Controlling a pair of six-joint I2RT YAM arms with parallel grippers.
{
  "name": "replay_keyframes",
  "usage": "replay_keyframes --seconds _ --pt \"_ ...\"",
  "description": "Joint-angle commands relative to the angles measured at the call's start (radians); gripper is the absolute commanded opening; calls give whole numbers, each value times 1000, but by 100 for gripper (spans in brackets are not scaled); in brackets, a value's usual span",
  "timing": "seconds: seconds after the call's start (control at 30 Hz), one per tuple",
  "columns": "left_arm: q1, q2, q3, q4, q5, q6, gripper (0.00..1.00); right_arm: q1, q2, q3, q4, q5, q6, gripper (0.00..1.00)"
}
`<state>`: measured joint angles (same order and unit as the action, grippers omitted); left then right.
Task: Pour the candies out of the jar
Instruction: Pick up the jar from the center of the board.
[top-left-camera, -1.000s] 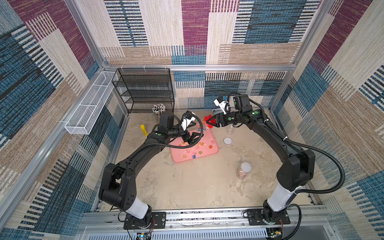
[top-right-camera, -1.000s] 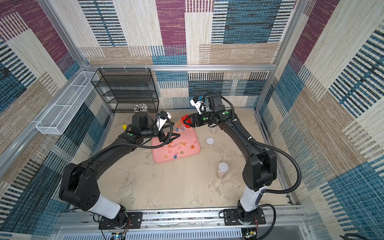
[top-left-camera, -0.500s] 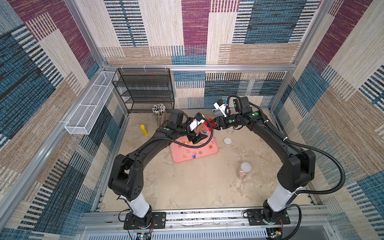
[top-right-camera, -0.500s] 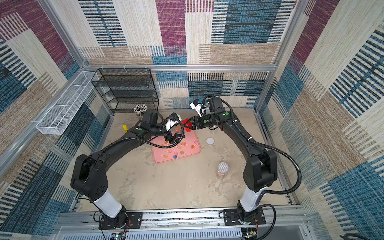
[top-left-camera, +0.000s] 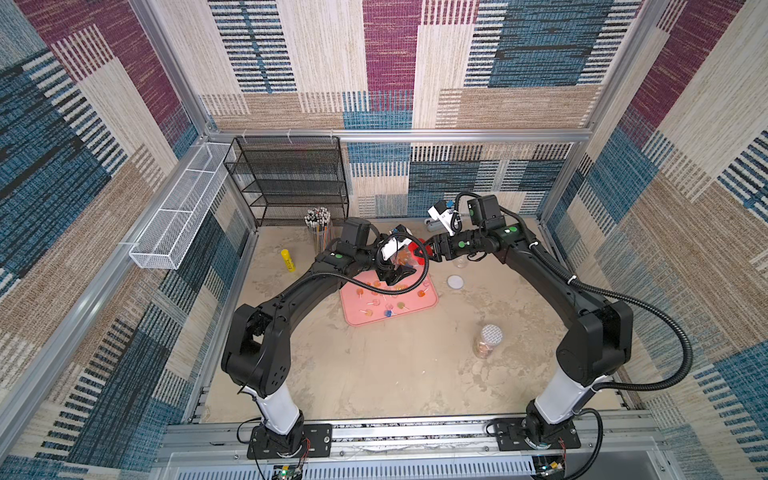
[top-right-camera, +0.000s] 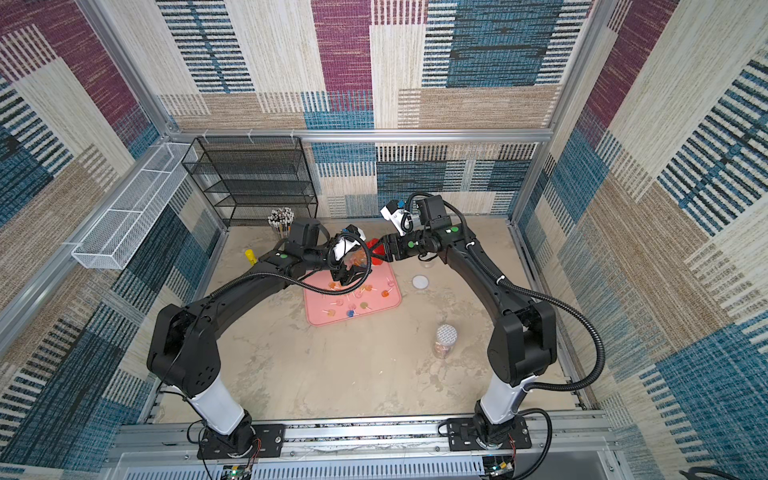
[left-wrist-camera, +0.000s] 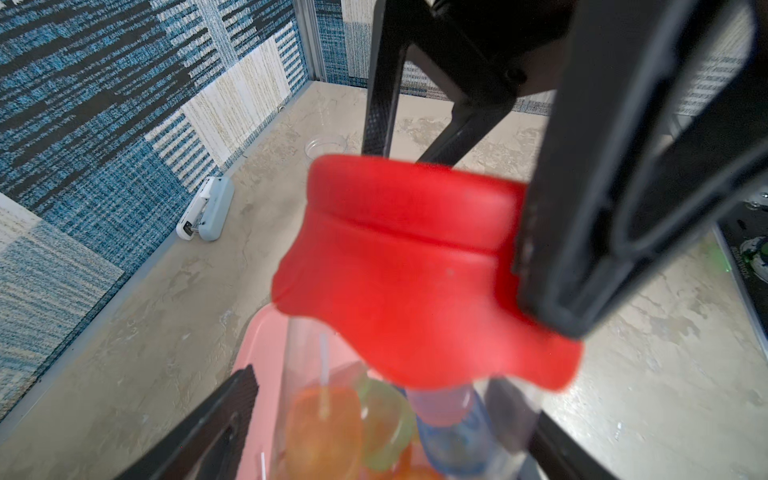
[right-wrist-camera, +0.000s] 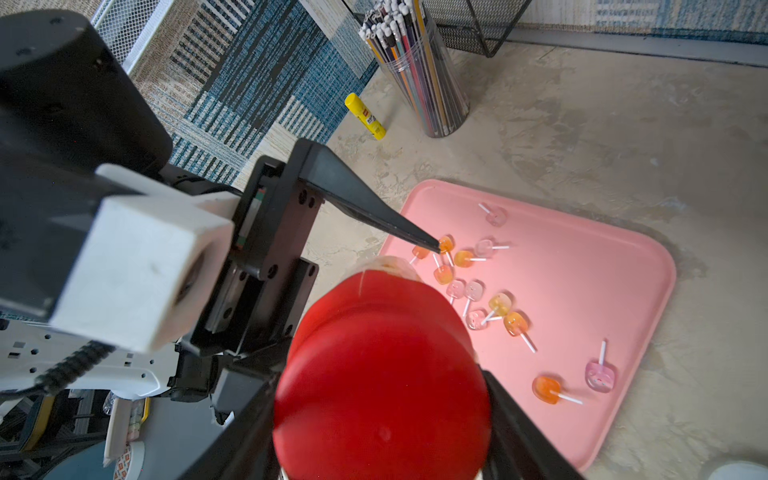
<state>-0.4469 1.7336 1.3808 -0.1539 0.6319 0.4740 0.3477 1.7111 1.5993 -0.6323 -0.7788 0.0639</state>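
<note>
A clear jar (top-left-camera: 401, 258) (top-right-camera: 357, 261) with a red lid (top-left-camera: 417, 249) (left-wrist-camera: 415, 270) (right-wrist-camera: 382, 374) hangs over the far edge of the pink tray (top-left-camera: 428, 303) (right-wrist-camera: 582, 270). My right gripper (top-left-camera: 428, 249) (right-wrist-camera: 378, 386) is shut on the red lid. My left gripper (top-left-camera: 395, 272) (left-wrist-camera: 390, 415) stands open with a finger on each side of the jar's clear body. One finger is still a little off the wall. Orange, green and blue candies (left-wrist-camera: 332, 424) show inside the jar. Several more candies (top-left-camera: 376, 303) (right-wrist-camera: 478, 291) lie scattered on the tray.
A pencil holder (top-left-camera: 318, 226) and a yellow glue stick (top-left-camera: 287, 260) stand left of the tray, before a black wire shelf (top-left-camera: 291, 183). A white round lid (top-left-camera: 455, 282) lies right of the tray. A second jar (top-left-camera: 488, 340) stands nearer the front. A stapler (left-wrist-camera: 205, 208) lies by the back wall.
My left arm has moved a little right to the jar, and its jaws have narrowed around the jar. The right gripper has barely moved with the red lid.
</note>
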Motion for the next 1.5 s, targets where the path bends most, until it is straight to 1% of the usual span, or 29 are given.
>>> replay_keyframes --seconds 0.0,0.2,0.27,0.33,0.4,0.77,0.9,0.97,1.07,1.2,1.33,1.4,1.43,1.47 --pt "2 9 17 -17 0 14 89 2 -13 -22 34 -57 9 41" --pt "1 20 31 -28 3 10 88 2 -16 -28 38 -57 8 40" --pt "1 20 32 -29 6 8 84 2 -16 -30 39 -59 8 40" --pt "2 20 34 -32 6 7 76 2 -16 -32 42 -59 8 40" --pt "1 20 38 -35 5 5 73 2 -16 -32 43 -59 8 40" --pt "1 15 31 -27 -8 -1 70 2 -20 -39 48 -59 8 40" --pt "2 12 29 -26 -15 -5 64 2 -24 -41 49 -60 8 40" --pt "1 12 30 -26 -14 -6 59 2 -24 -41 49 -59 8 40" --pt "1 15 34 -30 -9 -6 47 2 -24 -41 51 -62 8 40" --pt "1 13 37 -31 -5 -13 44 2 -27 -44 55 -65 8 40" --pt "2 18 43 -40 0 -10 34 2 -28 -44 60 -70 10 40" --pt "1 25 55 -56 2 -11 34 2 -28 -44 63 -73 9 40" --pt "2 29 58 -61 0 -12 37 2 -28 -44 63 -74 10 40" --pt "2 31 63 -65 -3 -13 37 2 -28 -45 65 -77 11 40"
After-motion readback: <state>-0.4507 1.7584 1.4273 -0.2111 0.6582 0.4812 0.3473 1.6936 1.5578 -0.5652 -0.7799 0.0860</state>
